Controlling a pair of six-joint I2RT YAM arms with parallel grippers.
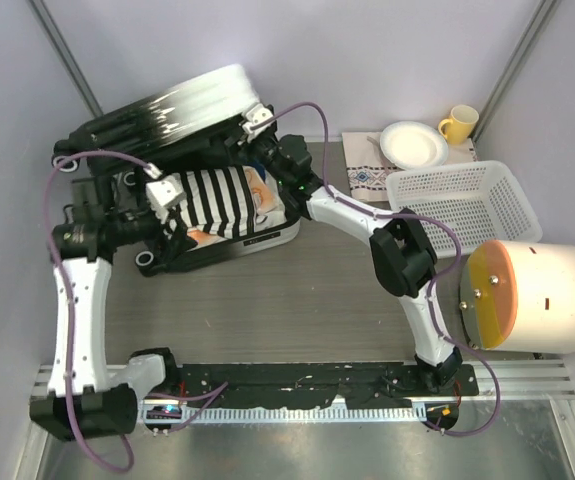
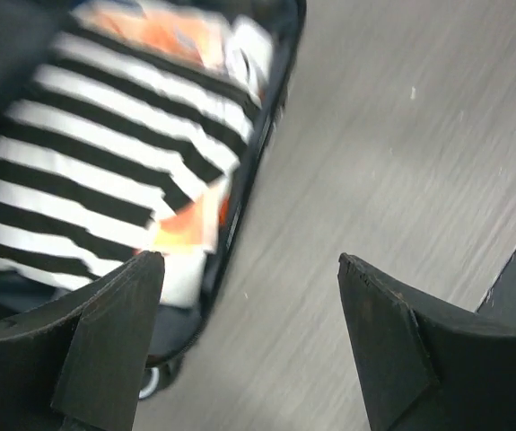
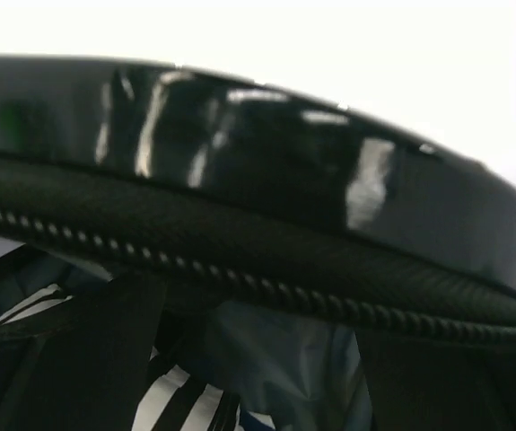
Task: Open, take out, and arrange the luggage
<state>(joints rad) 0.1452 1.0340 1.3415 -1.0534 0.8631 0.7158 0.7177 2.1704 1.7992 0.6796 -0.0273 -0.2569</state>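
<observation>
The luggage (image 1: 229,247) lies open at the back left of the table, its white-to-black lid (image 1: 187,100) tilted up behind the base. A black-and-white striped garment (image 1: 217,200) and orange items fill the base. My left gripper (image 1: 170,197) hovers at the garment's left end. In the left wrist view it (image 2: 250,260) is open and holds nothing, with bare table between the fingers and the striped garment (image 2: 105,153) at upper left. My right gripper (image 1: 259,128) is at the lid's right edge. In its own view it (image 3: 258,310) is open, the glossy lid rim (image 3: 240,153) and zipper crossing just beyond the fingertips.
A white slatted basket (image 1: 462,205) stands at the right. Behind it a white plate (image 1: 413,143) and a yellow mug (image 1: 459,123) rest on a patterned cloth (image 1: 367,182). A large white cylinder with an orange face (image 1: 537,295) lies at the right edge.
</observation>
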